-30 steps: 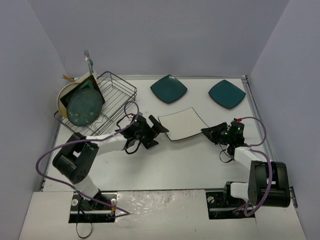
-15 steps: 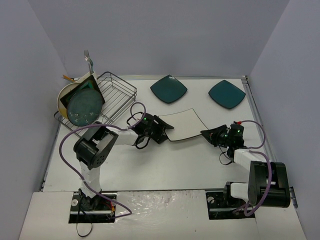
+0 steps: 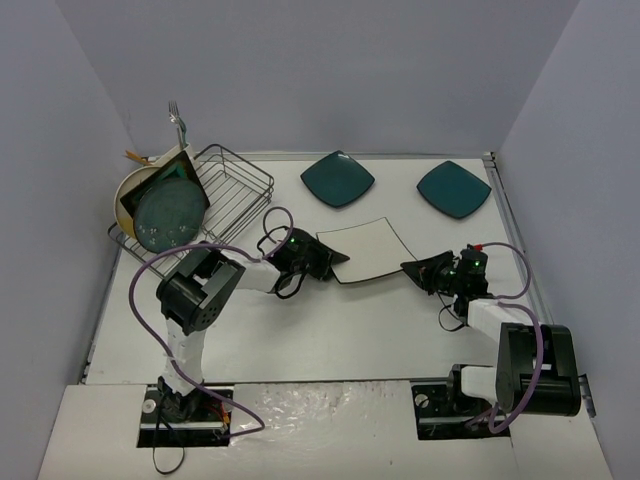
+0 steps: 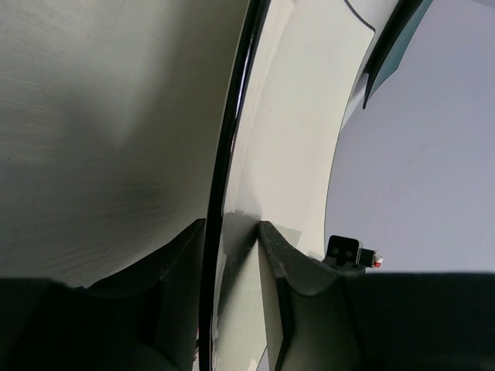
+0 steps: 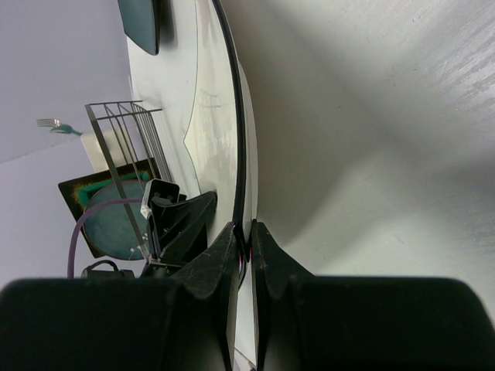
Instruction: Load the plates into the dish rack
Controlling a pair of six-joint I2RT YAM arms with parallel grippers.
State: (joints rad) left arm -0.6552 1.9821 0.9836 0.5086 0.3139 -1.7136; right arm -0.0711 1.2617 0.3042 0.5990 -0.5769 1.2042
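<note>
Where the white square plate (image 3: 365,248) is held tilted above the middle of the worktop, it is met from two sides: the left gripper (image 3: 328,262) is set at the rim facing the worktop's left edge, and the right gripper (image 3: 412,267) at the rim facing its right edge. In the right wrist view the rim is pinched between nearly closed fingers, so the plate is judged clamped there. In the left wrist view the jaws straddle the rim with a gap on one side, and that grip is read as not yet made.

The round grey-blue plate (image 3: 170,215) and two others are stood in the dish rack (image 3: 262,172) at the far-left corner. The first teal plate (image 3: 338,177) and the second teal plate (image 3: 454,187) are left along the far edge.

For the step in hand — raising the white plate — the left jaws should be closed fully before any further lift is made, since a thin glazed rim is likely to slip from a shallow bite. The lift is best kept level and shared. The plate is then tipped on edge and guided into a free slot, away from the plates already racked.
</note>
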